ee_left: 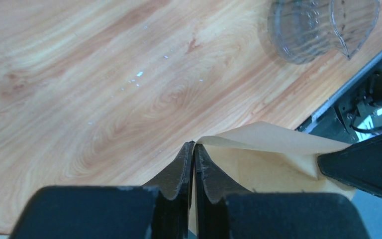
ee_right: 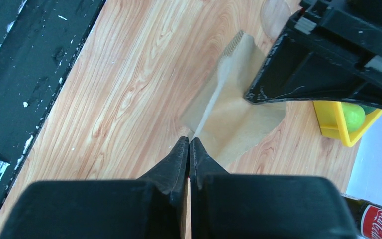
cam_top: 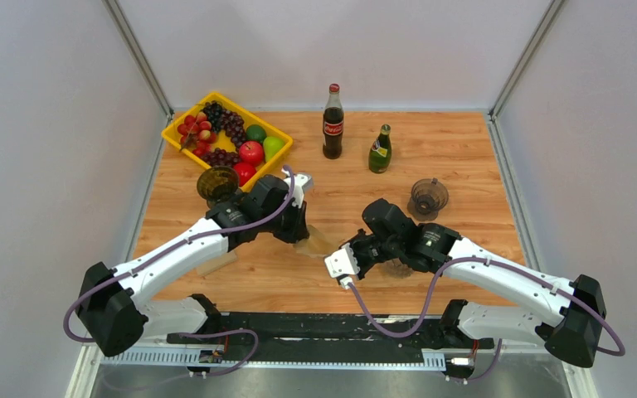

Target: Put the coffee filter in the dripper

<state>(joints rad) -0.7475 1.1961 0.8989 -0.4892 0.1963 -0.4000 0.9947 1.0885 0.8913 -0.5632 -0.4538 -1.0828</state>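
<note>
Showing, well left of the cola bottle (cam_top: pixel 332 122), a yellow tray (cam_top: pixel 178 133) carrying grapes, apples and limes. Showing an amber dripper (cam_top: pixel 217 182) left of the cola bottle and nearer the arm bases, just beside the tray's front corner.

Clamping one edge of the coffee filter (cam_top: pixel 318 243) with the left gripper (ee_left: pixel 194 149), jaws pressing together on the paper. Holding the brown filter in front of the cola bottle, toward the arm bases, outside both drippers. Pinching the opposite corner with the right gripper (ee_right: pixel 189 144), jaws likewise meeting on the paper.

Showing a green glass bottle (cam_top: pixel 380 149) just right of the cola bottle. Showing a smoky clear dripper (cam_top: pixel 428 197) farther right of the cola bottle and nearer the bases, standing apart from the filter.
</note>
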